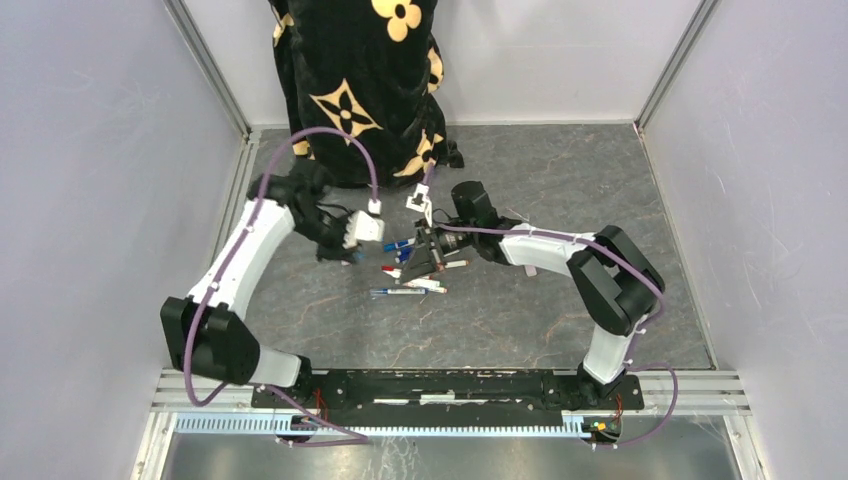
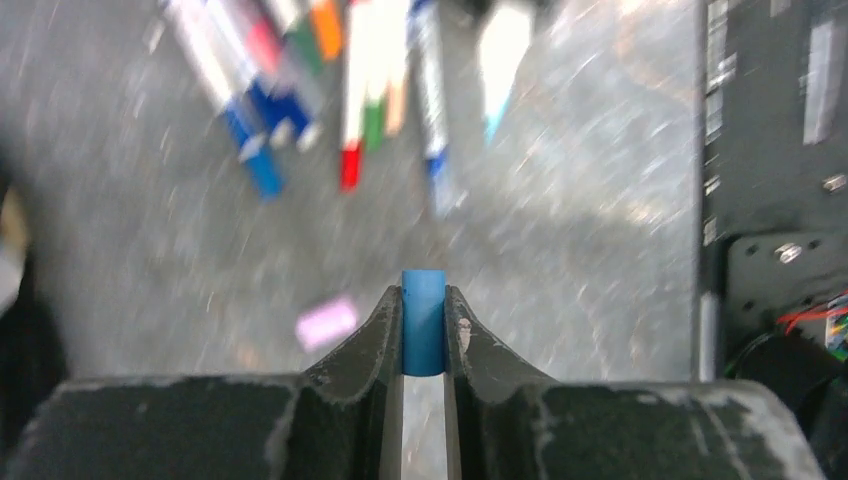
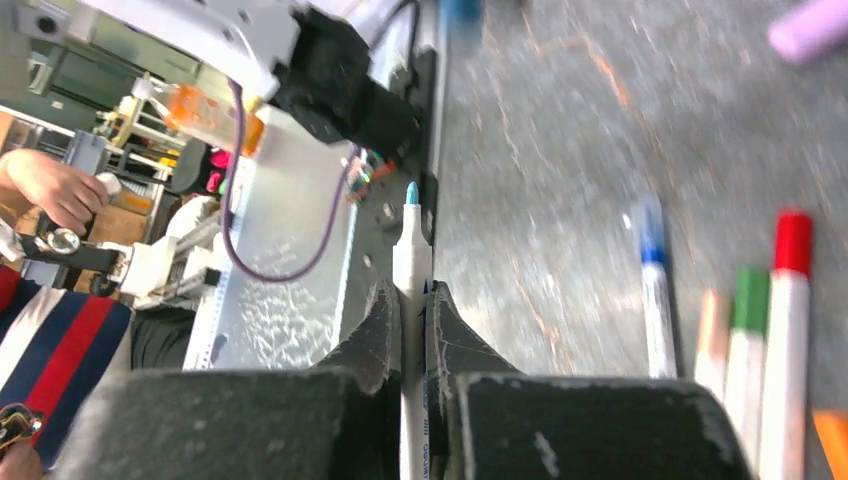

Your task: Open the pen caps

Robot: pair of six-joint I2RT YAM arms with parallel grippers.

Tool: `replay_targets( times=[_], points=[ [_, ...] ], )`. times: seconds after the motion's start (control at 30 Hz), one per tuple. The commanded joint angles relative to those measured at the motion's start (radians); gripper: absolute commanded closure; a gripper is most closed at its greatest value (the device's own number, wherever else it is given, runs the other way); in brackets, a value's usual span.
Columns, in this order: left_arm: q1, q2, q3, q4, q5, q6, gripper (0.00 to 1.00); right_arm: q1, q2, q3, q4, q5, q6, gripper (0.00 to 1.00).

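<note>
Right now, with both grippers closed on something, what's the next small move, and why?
Probably: left gripper sets the stubby blue plastic cap down on the grey table. The cap is already off; the right gripper holds a thin white-barrelled pen with its tip bare, so this pen looks done.

- The left arm (image 1: 243, 252) has smooth white shells on its links and bulky black joint housings.
- The right arm (image 1: 545, 248) is built the same way, with white links and black joints.
- A purple cable (image 1: 335, 129) runs along each arm from base to wrist.
- A white camera block (image 1: 365, 228) sits at the left wrist.
- The left gripper (image 2: 424, 300) has dark grey tapering fingers with scuffed, chipped edges.
- The right gripper (image 3: 412, 297) has matching dark fingers, worn pale at the corners.
- Both bases sit on a black mounting rail (image 1: 450, 385), with red wires at its ends.
</note>
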Motion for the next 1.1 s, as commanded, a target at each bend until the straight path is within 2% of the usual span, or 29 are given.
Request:
replay_targets(
  times=[0.0, 0.1, 0.2, 0.27, 0.37, 0.5, 0.6, 0.73, 0.9, 1.07],
  points=[
    [0.214, 0.07, 0.147, -0.113, -0.122, 0.207, 0.98, -0.073, -0.074, -0.084, -0.323, -0.017, -0.253, 1.0],
    [0.271, 0.081, 0.159, -0.095, -0.124, 0.233, 0.98, -0.122, -0.128, -0.152, -0.321, -0.01, -0.261, 1.0],
    [0.274, 0.063, 0.084, 0.026, -0.083, 0.174, 0.98, -0.185, -0.171, -0.184, -0.306, 0.059, -0.241, 1.0],
    [0.274, 0.053, 0.011, 0.17, -0.05, 0.081, 0.98, -0.24, -0.2, -0.186, -0.342, 0.192, -0.238, 1.0],
    [0.275, 0.074, -0.066, 0.413, -0.063, -0.121, 0.98, -0.301, -0.229, -0.189, -0.457, 0.492, -0.266, 1.0],
    [0.282, 0.158, -0.098, 0.584, -0.129, -0.307, 0.97, -0.321, -0.278, -0.243, -0.482, 0.796, -0.276, 1.0],
    [0.284, 0.215, -0.089, 0.627, -0.149, -0.393, 0.94, -0.321, -0.306, -0.298, -0.438, 0.912, -0.262, 1.0],
    [0.275, 0.264, -0.08, 0.664, -0.099, -0.469, 0.89, -0.321, -0.308, -0.346, -0.403, 1.038, -0.254, 1.0],
    [0.239, 0.335, -0.069, 0.699, -0.121, -0.507, 0.86, -0.321, -0.311, -0.39, -0.356, 1.112, -0.243, 0.97],
    [0.219, 0.366, -0.086, 0.689, -0.138, -0.476, 0.87, -0.321, -0.34, -0.427, -0.349, 1.138, -0.253, 0.94]
  ],
)
